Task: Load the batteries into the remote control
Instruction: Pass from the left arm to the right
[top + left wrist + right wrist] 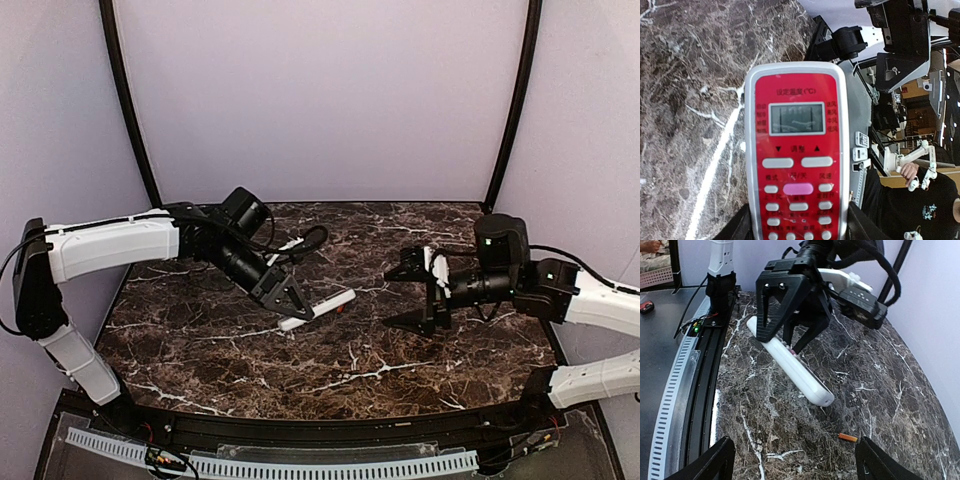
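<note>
Gripping the remote control (796, 366) at its button end with the left tool (288, 297), fingers (767, 315) clamped on the two long edges. Holding it slanted over the table (200, 370), with the red face toward the left wrist camera and the free end low near the marble. Cannot tell whether touching there. Holding the right tool (410, 295) spread wide, with nothing in it, well apart from the remote and facing it.

Seeing only the orange battery (847, 437), flat on the table near the remote's free end and apart from it. Finding no dark battery in any view. Cannot tell whether the white back is open or closed.

Judged risks:

- Twisting the remote out of line. Gripped at one end only, so pressing a battery in further along would probably lever it round in the fingers.
- Flicking the orange battery away. Tiny, round and lying on hard marble, so likely to squirt sideways under an off-centre pinch from wide fingers.
- Sweeping that battery with the free end while turning the remote over, given how near it lies.
- Working on the wrong side. Probably needs the white back presented to the right tool first.
- Seating a battery the wrong way round. Cannot read polarity marks here.
- Stalling for lack of the second battery.
</note>
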Controlling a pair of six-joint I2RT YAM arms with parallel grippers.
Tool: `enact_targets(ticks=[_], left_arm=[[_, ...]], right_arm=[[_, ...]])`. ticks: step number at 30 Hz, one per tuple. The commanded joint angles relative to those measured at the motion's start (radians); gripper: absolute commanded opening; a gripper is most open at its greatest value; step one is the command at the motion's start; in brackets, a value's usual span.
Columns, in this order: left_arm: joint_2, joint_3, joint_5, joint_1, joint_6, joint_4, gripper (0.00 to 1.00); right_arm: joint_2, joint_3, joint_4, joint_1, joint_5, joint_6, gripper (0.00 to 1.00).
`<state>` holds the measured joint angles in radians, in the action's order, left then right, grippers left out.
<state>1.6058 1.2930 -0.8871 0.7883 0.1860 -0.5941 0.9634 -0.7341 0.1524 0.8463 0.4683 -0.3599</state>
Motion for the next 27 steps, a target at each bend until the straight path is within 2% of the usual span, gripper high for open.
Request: enact_targets(ticks=[1, 10, 16, 27], left_arm=[[-0.027, -0.041, -0.159, 0.008, -0.029, -0.048, 0.18], [-0.009, -0.031, -0.282, 0.062, -0.082, -0.073, 0.17], [-0.021, -0.027, -0.330, 0.098, -0.092, -0.061, 0.17], [-0.017, -0.022, -0.379, 0.121, -0.076, -0.019, 0.15]], right_arm=[[-0.013, -0.053, 0.087, 0.093, -0.111, -0.123, 0.82], [0.062, -0.114, 0.113, 0.216, -0.137, -0.196, 0.78], [0.104, -0.140, 0.095, 0.253, -0.117, -0.222, 0.72], [0.152, -0.163, 0.059, 0.312, -0.087, -0.236, 0.45]])
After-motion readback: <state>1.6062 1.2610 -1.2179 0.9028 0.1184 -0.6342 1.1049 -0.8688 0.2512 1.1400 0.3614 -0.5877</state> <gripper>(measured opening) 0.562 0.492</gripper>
